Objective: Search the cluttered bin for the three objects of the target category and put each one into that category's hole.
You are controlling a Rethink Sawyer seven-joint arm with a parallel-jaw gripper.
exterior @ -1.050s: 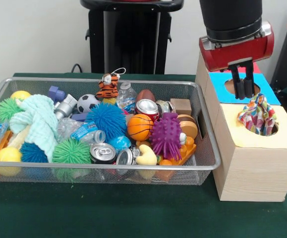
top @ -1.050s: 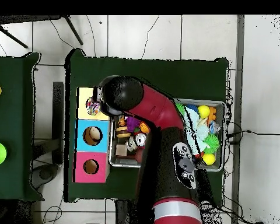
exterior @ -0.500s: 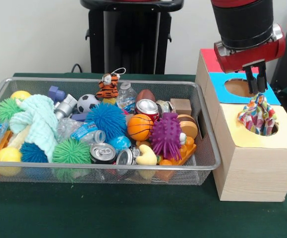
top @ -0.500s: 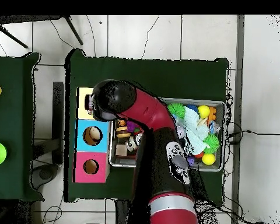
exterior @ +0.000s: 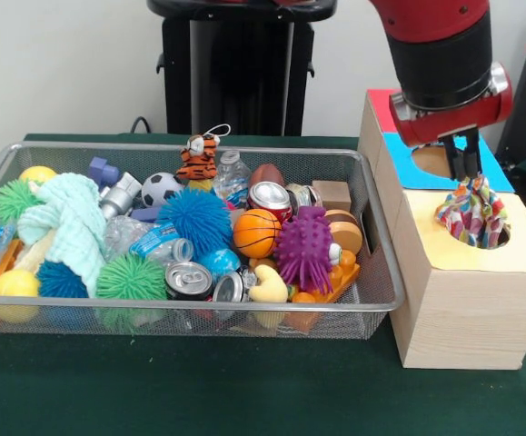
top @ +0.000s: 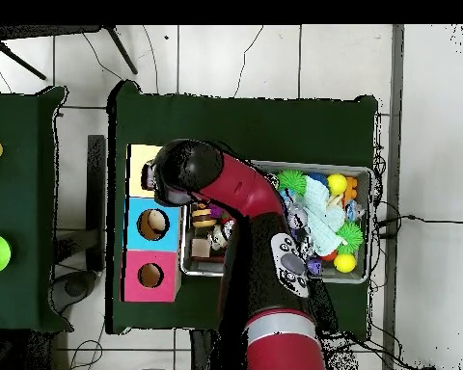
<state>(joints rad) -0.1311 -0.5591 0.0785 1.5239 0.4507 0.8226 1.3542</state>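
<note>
The pincer [exterior: 462,156] has drifted back over the patterned cloth [exterior: 472,212], fingers nearly pressed together, empty, directly above it.

The front camera sits close, above the surface [exterior: 199,391] and angled down, facing the wire bin [exterior: 181,313] side-on with the wooden box [exterior: 467,300] at the right edge. The overhead camera hangs high, looking straight down, far enough to take in the whole green surface [top: 245,120], floor tiles [top: 274,58] and a second table [top: 18,212]. Both views share the bin [top: 366,173], the box [top: 137,159] and the arm [top: 240,193].
</note>
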